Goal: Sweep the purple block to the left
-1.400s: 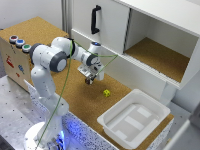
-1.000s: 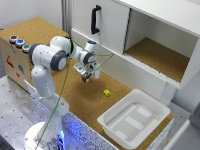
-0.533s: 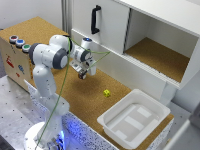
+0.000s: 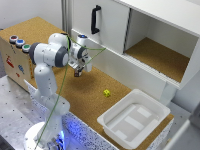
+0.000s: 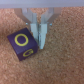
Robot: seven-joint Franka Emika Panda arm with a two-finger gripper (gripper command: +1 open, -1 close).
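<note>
While dark, purple block (image 5: 22, 46) bears yellow letters.

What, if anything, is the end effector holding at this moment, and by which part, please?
Nothing is held. In the wrist view the end effector has its fingers close together with nothing between them, and the purple block sits beside one finger, not between the two.

Across the sequence, the arm carried the gripper (image 4: 78, 70) toward the exterior view's left, away from the small yellow cube (image 4: 106, 92); the purple block (image 5: 23, 45) travelled beside its fingers.
</note>
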